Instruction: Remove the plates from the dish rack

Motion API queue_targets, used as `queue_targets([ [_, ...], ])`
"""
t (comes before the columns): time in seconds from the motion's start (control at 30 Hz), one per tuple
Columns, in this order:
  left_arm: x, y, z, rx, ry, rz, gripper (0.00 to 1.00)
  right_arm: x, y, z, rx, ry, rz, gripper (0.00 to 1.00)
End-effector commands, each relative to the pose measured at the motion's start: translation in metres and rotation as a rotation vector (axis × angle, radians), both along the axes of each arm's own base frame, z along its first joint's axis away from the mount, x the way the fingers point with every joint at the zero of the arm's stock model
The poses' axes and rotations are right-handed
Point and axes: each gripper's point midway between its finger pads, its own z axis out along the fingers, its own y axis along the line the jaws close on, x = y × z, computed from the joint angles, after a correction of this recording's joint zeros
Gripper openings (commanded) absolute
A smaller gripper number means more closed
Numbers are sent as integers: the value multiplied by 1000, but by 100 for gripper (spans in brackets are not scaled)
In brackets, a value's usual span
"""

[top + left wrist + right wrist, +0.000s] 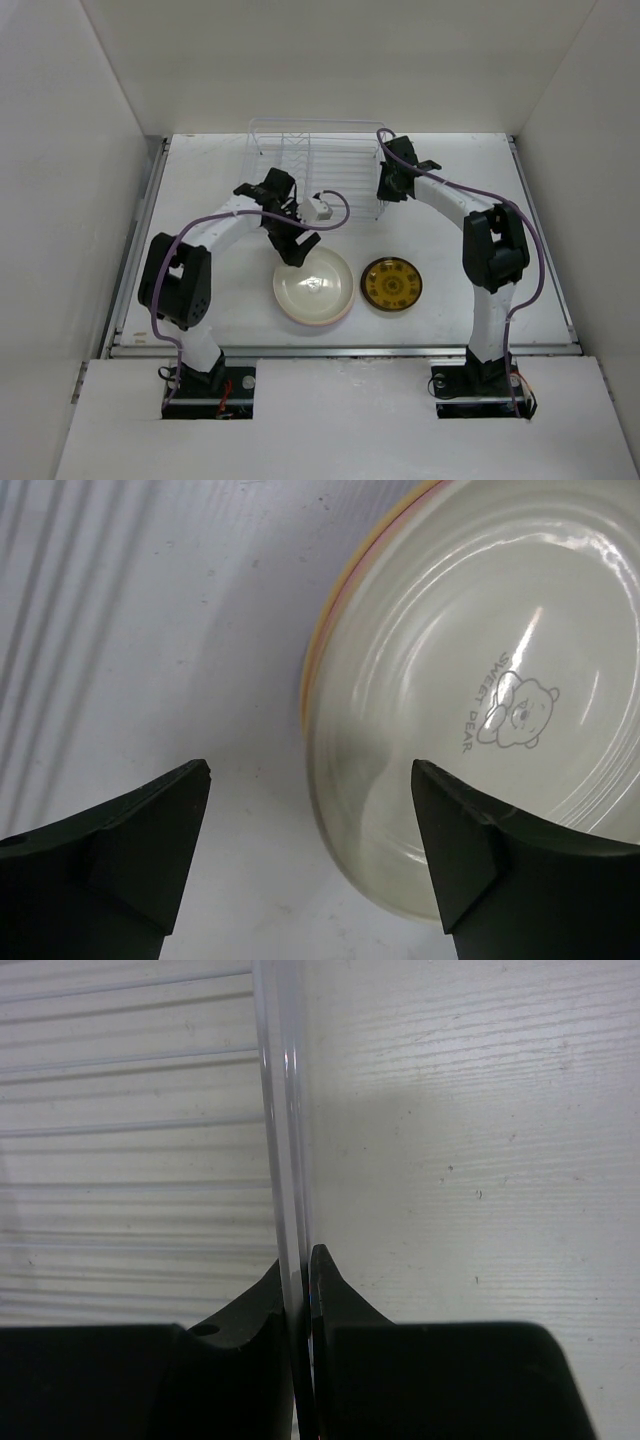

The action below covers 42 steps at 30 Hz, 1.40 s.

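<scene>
Left end effector (310, 780): my jaws stand wide apart, nothing between them. They straddle the 11 o'clock edge of the cream plate (480, 680), one finger over bare bench (150, 630), the other over the plate's inner slope. Whether that finger touches the plate, I cannot tell.

The cream plate lies face up, with a small bear print in its well. It tops a stack: pink and yellow rims (330, 620) peek out under its edge.

Right end effector (300, 1260): my jaws are pinched tight on a thin upright wire of the dish rack (285, 1110), the wire running straight up between the fingertips.

Top view: the rack sits at the bench's 12 o'clock, and my right grip is on its 3 o'clock side. The stack lies flat on the bench at the rack's 6 o'clock, apart from it. A brown-gold plate (391, 284) lies flat at the stack's 3 o'clock, just beside it, not touching.
</scene>
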Motion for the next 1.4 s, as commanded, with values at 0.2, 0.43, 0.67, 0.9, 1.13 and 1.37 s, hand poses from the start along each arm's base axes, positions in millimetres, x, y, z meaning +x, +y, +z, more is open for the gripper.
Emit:
queue_targets([
  [0.2, -10, 19, 38, 64, -58, -10, 81, -3, -26, -2, -88, 0, -65, 1],
  [0.43, -14, 35, 5, 147, -41, 18, 80, -3, -25, -2, -81, 2, -60, 1],
  [0.67, -20, 28, -11, 124, -9, 16, 79, -3, -26, -2, -88, 0, -65, 1],
  [0.9, -20, 24, -22, 113, -26, 16, 79, -3, -27, -6, -91, 8, -65, 1],
  [1.13, -15, 24, -20, 117, -43, 20, 78, -1, -26, -3, -88, 0, -65, 1],
  [1.37, -5, 20, 3, 91, -96, 54, 78, -1, -26, -3, -88, 0, -65, 1],
])
